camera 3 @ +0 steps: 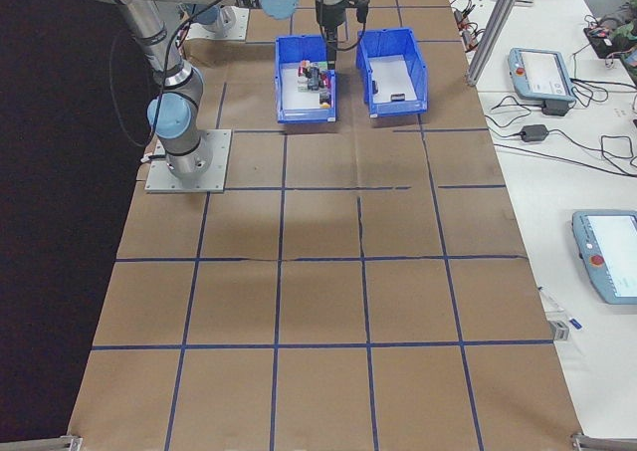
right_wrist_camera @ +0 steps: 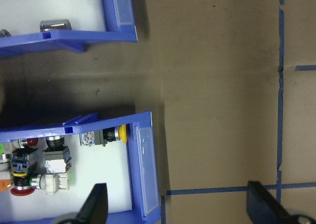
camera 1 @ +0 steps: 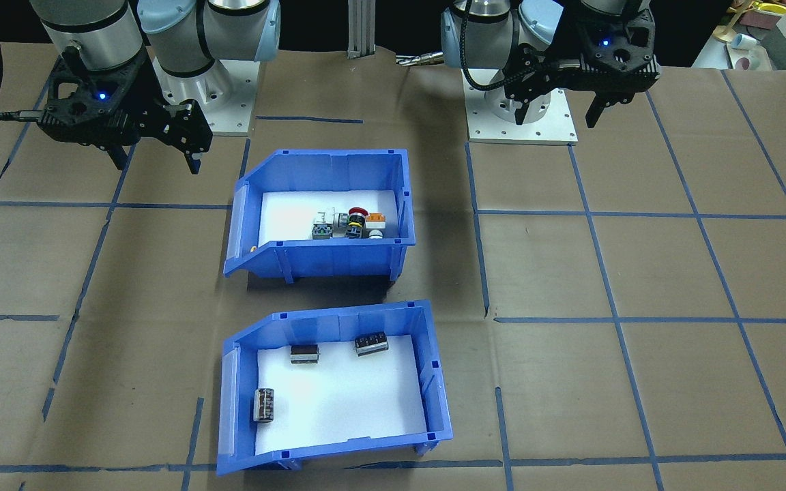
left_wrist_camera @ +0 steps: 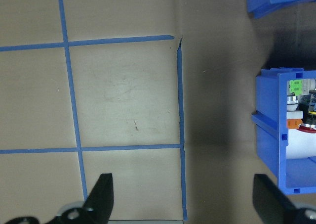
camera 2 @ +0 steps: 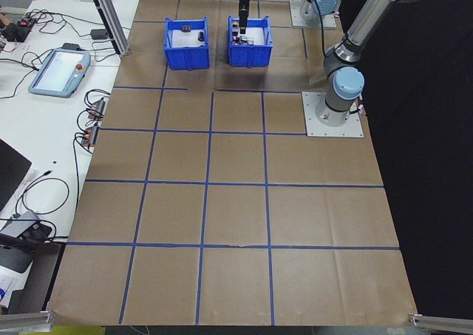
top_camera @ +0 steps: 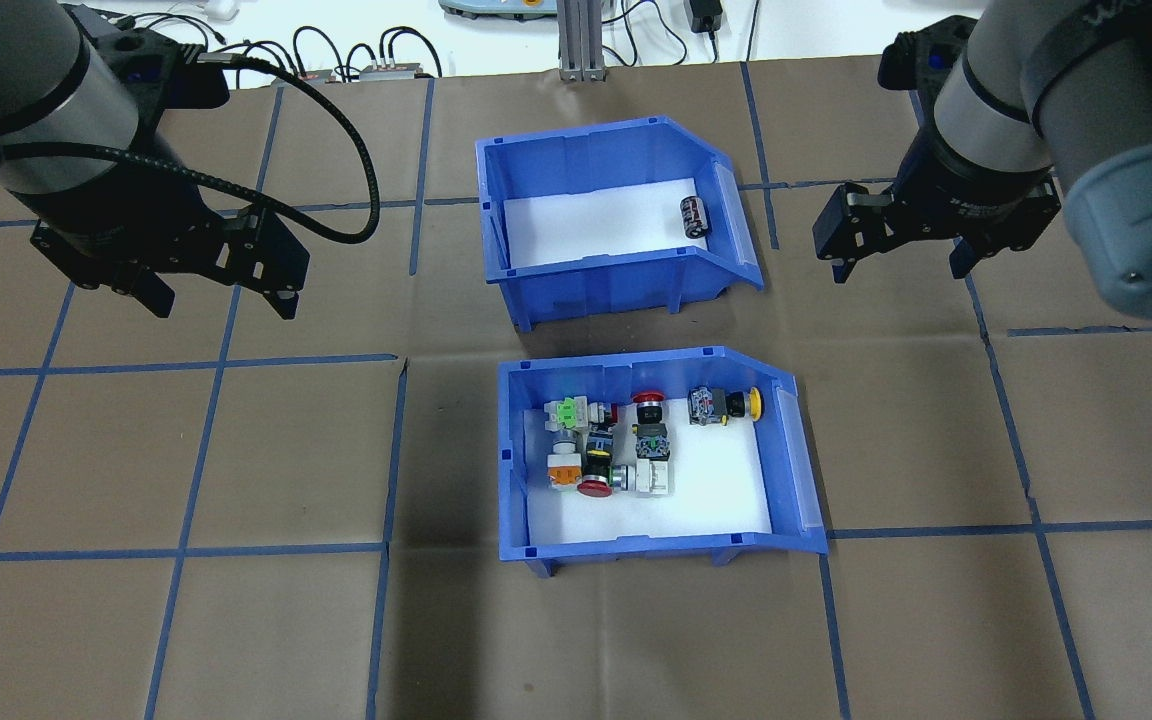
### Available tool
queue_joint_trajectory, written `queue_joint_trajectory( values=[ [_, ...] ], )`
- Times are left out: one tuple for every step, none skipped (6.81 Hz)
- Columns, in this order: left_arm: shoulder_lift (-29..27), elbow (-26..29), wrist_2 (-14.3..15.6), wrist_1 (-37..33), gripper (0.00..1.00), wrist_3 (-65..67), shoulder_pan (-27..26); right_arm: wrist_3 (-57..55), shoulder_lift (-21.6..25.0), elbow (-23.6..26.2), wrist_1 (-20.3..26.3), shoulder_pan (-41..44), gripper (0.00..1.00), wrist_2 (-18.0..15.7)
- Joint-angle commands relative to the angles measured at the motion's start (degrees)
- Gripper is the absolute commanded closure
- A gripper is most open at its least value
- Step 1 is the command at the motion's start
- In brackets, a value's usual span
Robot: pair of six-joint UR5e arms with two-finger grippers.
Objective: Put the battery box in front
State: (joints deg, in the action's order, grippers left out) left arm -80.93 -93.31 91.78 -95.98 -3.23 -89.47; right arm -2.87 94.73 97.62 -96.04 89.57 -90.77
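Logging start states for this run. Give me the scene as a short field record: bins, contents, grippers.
battery box: blue bin, far row from the robot, three black cylinders visible in the front-facing view
switch bin: blue bin, near row, holds coloured push-buttons
bin spacing: apart, a gap of paper between them
left gripper: open, holding nothing, over the table to the left of the bins
right gripper: open, holding nothing, to the right of the battery box
table: brown paper with blue tape grid

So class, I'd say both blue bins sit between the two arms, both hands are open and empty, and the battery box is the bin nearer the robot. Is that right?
Not quite. The battery box is the bin farther from the robot; the switch bin is nearer, as the overhead exterior view shows. The left hand and right hand are indeed open and empty.
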Motion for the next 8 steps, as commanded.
queue_joint_trajectory(
  values=[
    [0.16, -0.03, 0.07, 0.0, 0.01, -0.02, 0.0, -3.02, -3.75, -4.27, 1.11, -0.01, 0.0, 1.56],
    [0.16, -0.03, 0.07, 0.0, 0.01, -0.02, 0.0, -3.02, -5.42, -4.81, 1.11, 0.07, 0.0, 1.13],
    [0.16, -0.03, 0.07, 0.0, 0.01, -0.02, 0.0, -3.02, -6.13, -4.9, 1.2, 0.07, 0.0, 1.12],
    [0.16, -0.03, 0.15, 0.0, 0.01, -0.02, 0.0, -3.02, -6.22, -4.9, 1.29, 0.07, 0.0, 1.12],
    [0.16, -0.03, 0.15, 0.0, 0.01, -0.02, 0.0, -3.02, -6.23, -4.99, 1.55, 0.07, 0.0, 1.12],
    [0.16, -0.12, 0.15, 0.0, 0.01, -0.02, 0.0, -3.02, -5.96, -4.99, 1.64, 0.16, 0.0, 1.04],
    [-0.02, -0.12, 0.07, 0.0, 0.01, -0.02, 0.0, -3.02, -5.88, -5.07, 1.9, 0.16, 0.0, 1.04],
    [-0.02, -0.03, 0.15, 0.0, 0.01, -0.02, 0.0, -3.02, -5.96, -5.16, 1.91, 0.07, 0.0, 0.95]
  ],
)
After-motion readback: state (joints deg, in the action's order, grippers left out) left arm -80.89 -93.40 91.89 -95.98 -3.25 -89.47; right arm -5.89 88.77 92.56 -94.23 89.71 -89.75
